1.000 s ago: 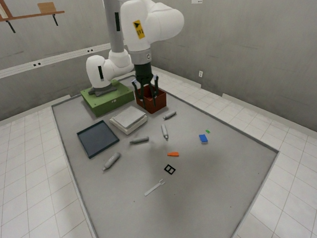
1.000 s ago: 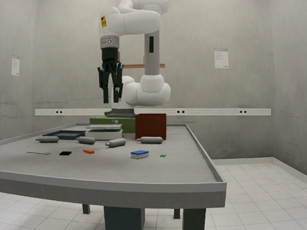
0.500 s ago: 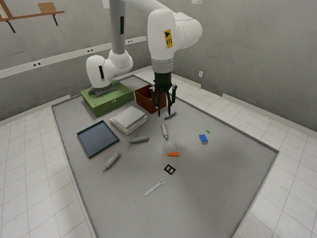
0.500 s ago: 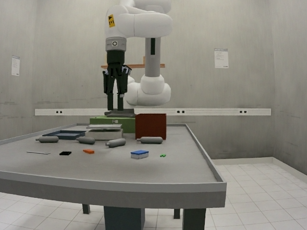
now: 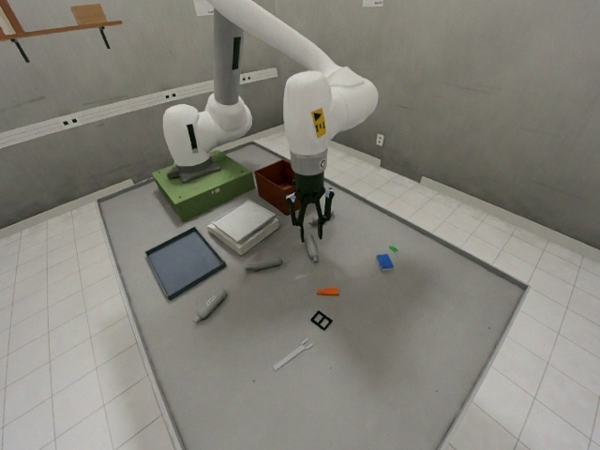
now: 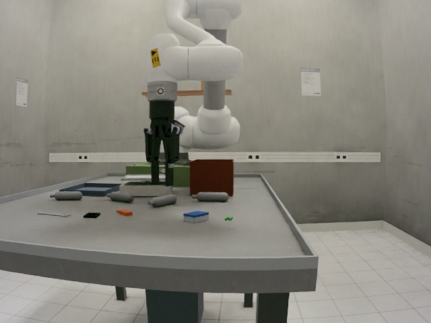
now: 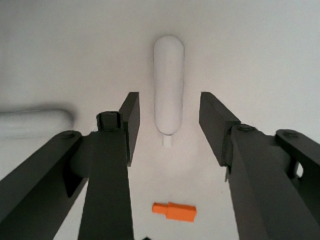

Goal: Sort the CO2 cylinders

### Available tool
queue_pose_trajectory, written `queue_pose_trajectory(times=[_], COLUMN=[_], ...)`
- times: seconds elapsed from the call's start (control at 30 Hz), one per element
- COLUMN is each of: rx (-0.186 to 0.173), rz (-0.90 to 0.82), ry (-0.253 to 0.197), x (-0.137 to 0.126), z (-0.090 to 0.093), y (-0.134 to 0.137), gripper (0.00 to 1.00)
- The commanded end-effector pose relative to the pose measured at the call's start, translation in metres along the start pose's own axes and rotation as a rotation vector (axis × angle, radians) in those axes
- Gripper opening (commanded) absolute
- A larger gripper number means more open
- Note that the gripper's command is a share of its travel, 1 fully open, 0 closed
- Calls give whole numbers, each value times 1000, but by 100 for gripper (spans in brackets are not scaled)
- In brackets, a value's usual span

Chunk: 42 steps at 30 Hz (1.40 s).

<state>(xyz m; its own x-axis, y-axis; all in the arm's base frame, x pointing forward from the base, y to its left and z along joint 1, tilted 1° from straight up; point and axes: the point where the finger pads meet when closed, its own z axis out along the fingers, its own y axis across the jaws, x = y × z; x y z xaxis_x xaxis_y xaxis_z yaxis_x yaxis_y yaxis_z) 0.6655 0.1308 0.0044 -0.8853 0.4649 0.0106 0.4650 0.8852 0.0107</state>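
Note:
Several grey CO2 cylinders lie on the table. One cylinder lies right under my gripper; it also shows in the wrist view between and below the fingers, apart from them. The gripper hangs a little above this cylinder, fingers partly apart and empty. A second cylinder lies in front of the white scale. A third cylinder lies near the blue tray. Another cylinder lies by the red-brown scrap bin, mostly hidden behind the gripper in the top view.
An orange piece, a black frame, a white fork, a blue block and a small green piece lie on the table. The arm's green base stands behind the scale. The table has a raised rim.

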Motion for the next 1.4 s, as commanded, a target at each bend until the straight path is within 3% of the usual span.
queue_pose_trajectory(times=[0.0, 0.33, 0.93, 0.97, 1.37], rx=[-2, -2, -2, -2, -2], rz=[0, 0, 0, 0, 0], ry=[-2, -2, -2, -2, -2], x=[-1, -1, -1, -1, -1], z=[12, 50, 54, 54, 51], y=[1, 1, 1, 1, 1], gripper=[39, 39, 39, 10, 10])
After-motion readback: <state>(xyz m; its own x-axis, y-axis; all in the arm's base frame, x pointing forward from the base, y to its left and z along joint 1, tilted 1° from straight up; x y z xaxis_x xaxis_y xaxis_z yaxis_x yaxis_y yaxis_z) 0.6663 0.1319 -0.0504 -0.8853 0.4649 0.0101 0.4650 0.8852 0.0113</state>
